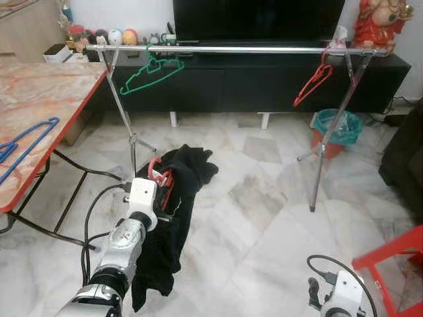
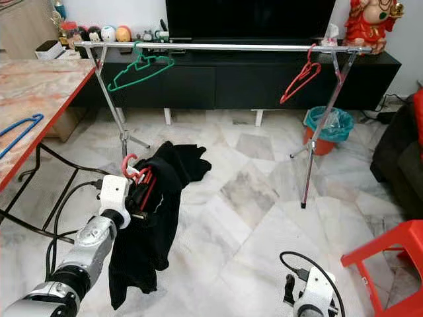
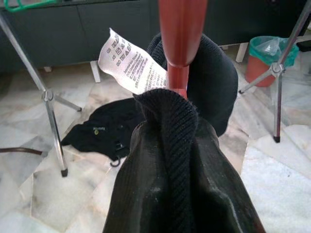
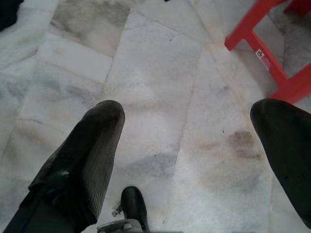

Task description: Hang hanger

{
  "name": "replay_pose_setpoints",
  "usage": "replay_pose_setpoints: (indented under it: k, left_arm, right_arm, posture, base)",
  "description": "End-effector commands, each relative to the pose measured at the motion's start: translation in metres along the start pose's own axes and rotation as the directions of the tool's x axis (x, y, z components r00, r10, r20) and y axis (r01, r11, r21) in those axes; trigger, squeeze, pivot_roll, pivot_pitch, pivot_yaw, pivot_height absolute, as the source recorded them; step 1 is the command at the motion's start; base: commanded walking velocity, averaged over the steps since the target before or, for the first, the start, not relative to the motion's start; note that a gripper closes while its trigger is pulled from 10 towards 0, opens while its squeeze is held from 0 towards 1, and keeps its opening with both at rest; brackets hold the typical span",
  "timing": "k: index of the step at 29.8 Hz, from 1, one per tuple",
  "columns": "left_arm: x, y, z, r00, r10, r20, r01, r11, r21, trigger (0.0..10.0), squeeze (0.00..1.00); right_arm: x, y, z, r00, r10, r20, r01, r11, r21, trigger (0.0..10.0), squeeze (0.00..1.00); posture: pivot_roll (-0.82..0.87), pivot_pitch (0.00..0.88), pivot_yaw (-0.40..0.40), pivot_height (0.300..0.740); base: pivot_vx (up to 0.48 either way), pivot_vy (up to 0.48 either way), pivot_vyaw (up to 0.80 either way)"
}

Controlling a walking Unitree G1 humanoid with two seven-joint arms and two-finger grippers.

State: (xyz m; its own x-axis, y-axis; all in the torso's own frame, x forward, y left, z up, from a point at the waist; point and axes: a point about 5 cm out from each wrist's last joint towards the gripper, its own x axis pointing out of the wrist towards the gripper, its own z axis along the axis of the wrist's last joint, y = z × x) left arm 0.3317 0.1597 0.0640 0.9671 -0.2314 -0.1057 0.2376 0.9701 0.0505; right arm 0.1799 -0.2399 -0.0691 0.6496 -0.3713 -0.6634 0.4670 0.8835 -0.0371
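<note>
My left gripper is raised in front of me, shut on a red hanger that carries a black garment. The garment droops toward the floor, and its white care label sticks out beside the hanger's red neck. The silver clothes rail stands ahead, higher than the gripper and well beyond it. A green hanger hangs near the rail's left end and another red hanger near its right end. My right gripper hangs low over the marble floor, open and holding nothing.
A marble-topped table on my left holds a blue hanger. More black cloth lies on the floor by the rail's left tripod leg. A teal bin stands behind the right leg and a red stool at near right. A black TV cabinet runs behind the rail.
</note>
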Motion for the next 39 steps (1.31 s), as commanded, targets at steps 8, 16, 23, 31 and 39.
replay_pose_setpoints:
  k: [8, 16, 23, 31, 39]
  left_arm:
    - [0.0099, -0.0013, 0.0173, 0.998, -0.01, 0.054, 0.01, 1.0, 0.016, 10.0, 0.0]
    - [0.011, -0.0026, 0.0181, 0.998, -0.014, 0.054, 0.014, 1.0, 0.003, 10.0, 0.0]
    - [0.0117, -0.0013, 0.0189, 0.999, -0.008, 0.054, 0.008, 1.0, -0.005, 10.0, 0.0]
    - [0.0117, -0.0008, 0.0189, 0.999, -0.005, 0.053, 0.005, 1.0, -0.007, 10.0, 0.0]
    - [0.0117, -0.0008, 0.0189, 0.999, -0.005, 0.053, 0.005, 1.0, -0.007, 10.0, 0.0]
  right_arm:
    - [0.0008, 0.002, 0.0014, 1.0, 0.012, -0.002, -0.012, 1.0, 0.022, 10.0, 0.0]
    - [0.0009, 0.0043, 0.0017, 1.0, 0.022, -0.002, -0.022, 0.999, 0.028, 10.0, 0.0]
    - [0.001, 0.0065, 0.0008, 0.999, 0.046, -0.012, -0.046, 0.999, 0.005, 10.0, 0.0]
    - [0.001, 0.0079, 0.0014, 0.998, 0.064, -0.007, -0.064, 0.998, -0.008, 10.0, 0.0]
    - [0.001, 0.0079, 0.0014, 0.998, 0.064, -0.007, -0.064, 0.998, -0.008, 10.0, 0.0]
  posture:
    - [-0.08, 0.0, 0.019, 0.74]
    - [-0.08, 0.0, 0.018, 0.74]
    - [-0.08, 0.0, 0.016, 0.74]
    - [-0.08, 0.0, 0.016, 0.74]
    - [-0.08, 0.0, 0.016, 0.74]
  base:
    - [0.35, 0.0, -0.25]
    - [0.382, 0.0, 0.0]
    - [0.388, 0.0, 0.0]
    - [0.39, 0.0, 0.0]
    - [0.39, 0.0, 0.0]
